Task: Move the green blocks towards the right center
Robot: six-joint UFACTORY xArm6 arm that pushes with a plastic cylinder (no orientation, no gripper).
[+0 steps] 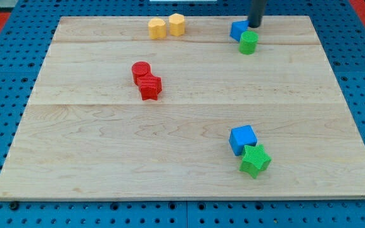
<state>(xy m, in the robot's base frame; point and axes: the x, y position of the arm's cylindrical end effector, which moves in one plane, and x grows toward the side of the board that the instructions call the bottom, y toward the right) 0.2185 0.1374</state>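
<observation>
A green cylinder (248, 42) stands near the view's top right, touching a blue block (238, 30) just up-left of it. A green star-shaped block (255, 159) lies at the lower right, touching a blue cube (243, 139) above it. My tip (254, 25) comes down from the view's top edge, right beside the upper blue block and just above the green cylinder.
Two yellow blocks (166, 26) sit side by side at the top centre. A red cylinder (141, 71) and a red star-shaped block (149, 87) touch left of centre. The wooden board (189, 183) rests on a blue pegboard.
</observation>
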